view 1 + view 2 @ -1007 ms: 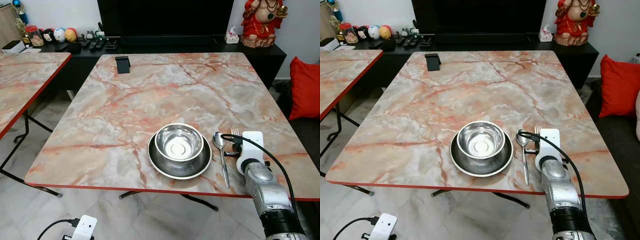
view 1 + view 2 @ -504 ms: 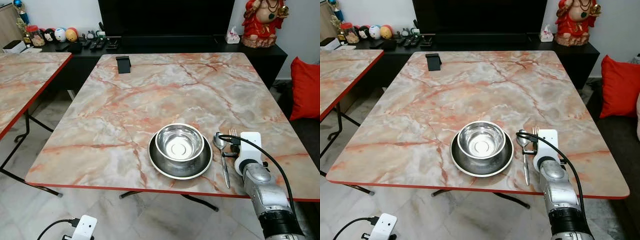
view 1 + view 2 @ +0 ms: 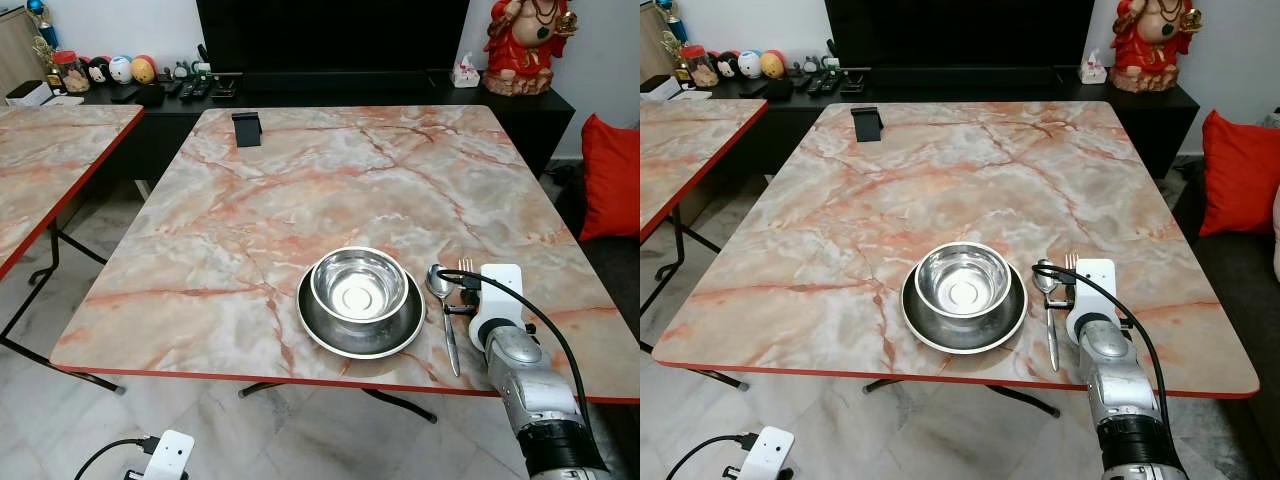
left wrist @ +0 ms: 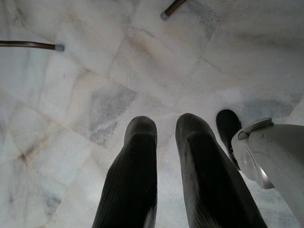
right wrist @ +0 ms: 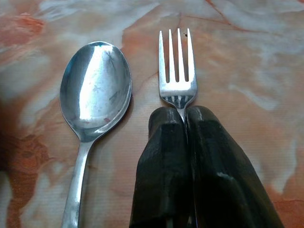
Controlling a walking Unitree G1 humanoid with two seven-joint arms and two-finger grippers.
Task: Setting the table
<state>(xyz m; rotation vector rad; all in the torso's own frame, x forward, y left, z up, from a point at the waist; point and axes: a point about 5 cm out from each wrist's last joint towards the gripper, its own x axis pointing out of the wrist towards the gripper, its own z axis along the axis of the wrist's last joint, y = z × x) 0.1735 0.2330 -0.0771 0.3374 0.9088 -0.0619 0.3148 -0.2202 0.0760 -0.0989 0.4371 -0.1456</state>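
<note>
The silver metal fork [image 5: 177, 76] lies flat on the pink-and-grey marbled table with a red edge [image 3: 300, 170], its tines pointing away from the robot. The right gripper [image 5: 184, 116] has its two black fingers [image 5: 164, 156] pressed together around the fork's neck, just behind the tines, low over the tabletop near the table's front edge. Just beside the gripper, on its left, lies a shiny silver metal spoon [image 5: 92, 109], bowl up and parallel to the fork, close to it but apart. Further left of the gripper stands a round steel bowl [image 3: 357, 284] set in a wider dark steel plate [image 3: 360, 335]. The left gripper [image 4: 166, 130] hangs idle over the pale marble floor tiles [image 4: 95, 71], its fingers slightly apart.
</note>
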